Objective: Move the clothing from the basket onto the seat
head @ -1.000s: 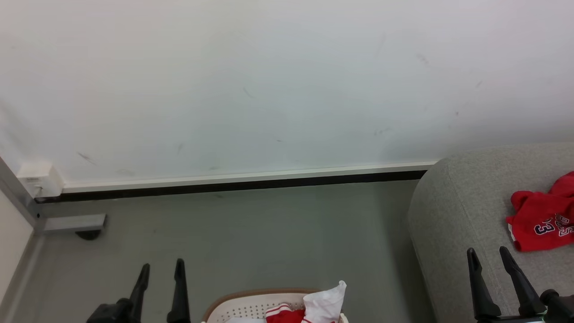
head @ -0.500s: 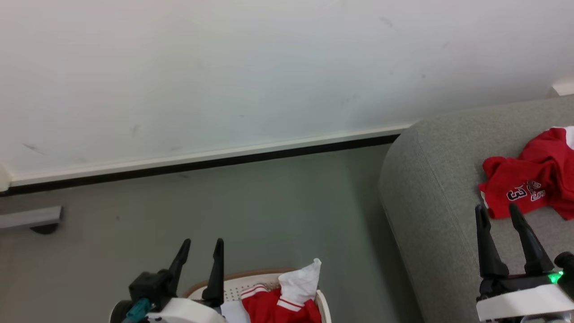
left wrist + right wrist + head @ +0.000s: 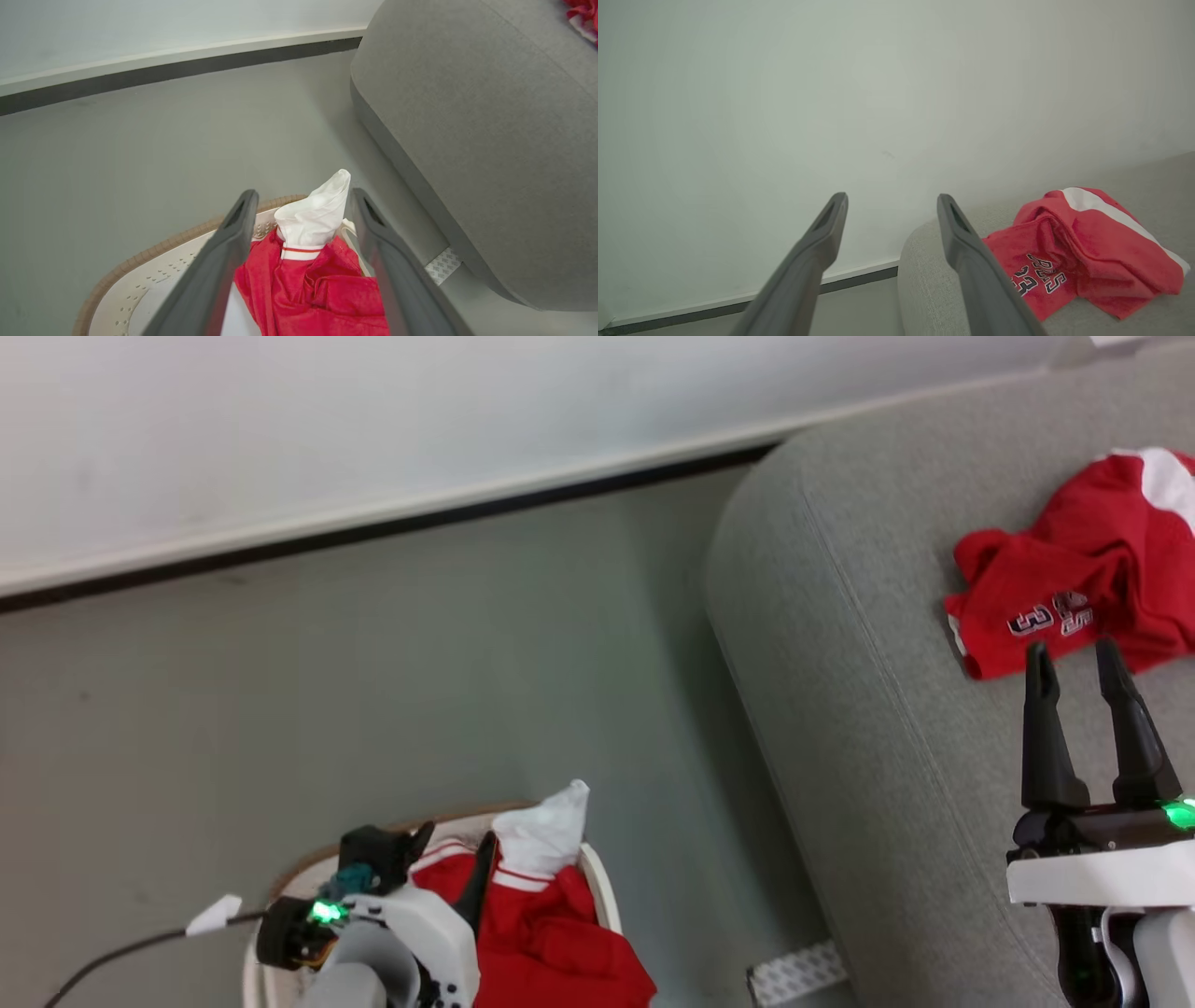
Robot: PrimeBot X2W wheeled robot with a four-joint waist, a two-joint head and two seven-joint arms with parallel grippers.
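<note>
The basket, cream with a brown rim, stands on the floor at the lower left and holds red clothing with a white part sticking up. My left gripper is open over the basket. In the left wrist view its fingers straddle the white tuft above the red clothing, apart from it. A red jersey with number 3 lies on the grey seat. My right gripper hangs open just in front of it, holding nothing; the right wrist view shows the gripper left of the jersey.
Grey floor separates the basket from the seat's rounded corner. A white wall with a dark baseboard runs behind. A patterned strip sits at the seat's base. A dark cable with a white tag trails left of the basket.
The head camera has tilted down and turned. My left gripper has moved from beside the basket to over the clothing in it. Both grippers stay open.
</note>
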